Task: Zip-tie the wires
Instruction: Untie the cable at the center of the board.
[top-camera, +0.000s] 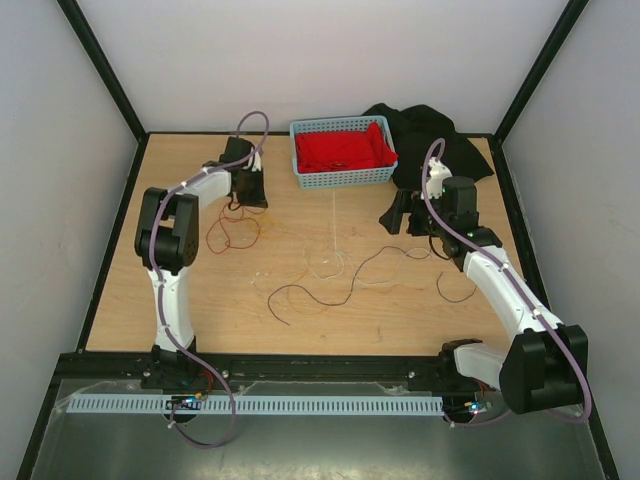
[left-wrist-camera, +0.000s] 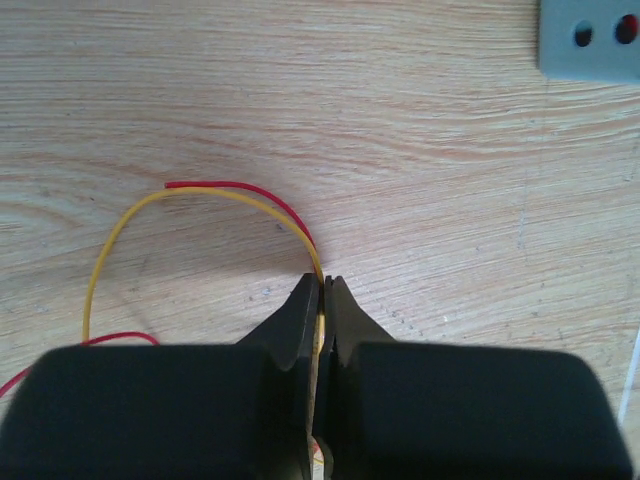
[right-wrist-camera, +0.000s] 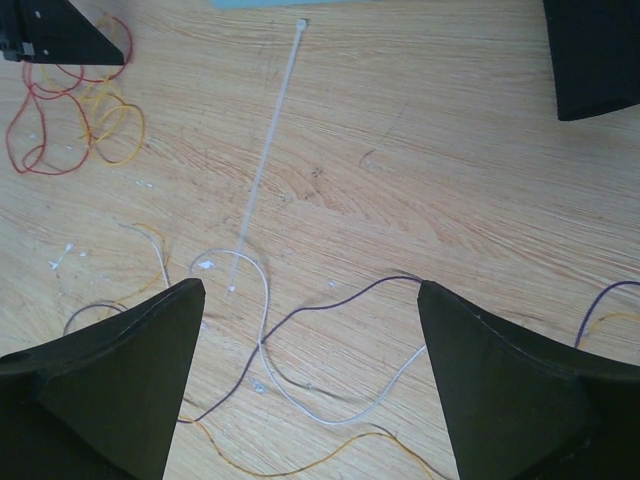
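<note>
Wires (left-wrist-camera: 215, 185) clenched in left jaws near far table (top-camera: 150, 290) edge — right jaws released, facing zip tie (right-wrist-camera: 266, 155).

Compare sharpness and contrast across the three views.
Top external: soft even light, but the thin whitish plastic zip tie nearly vanishes on the pale wooden table. Left wrist: thin red and yellow wires crisp, left tool featureless black. Right wrist: wood grain sharp, zip tie clear.

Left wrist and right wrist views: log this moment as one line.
left jaws: shut on wires | right jaws: open, empty | zip tie: lying flat, ungripped
</note>
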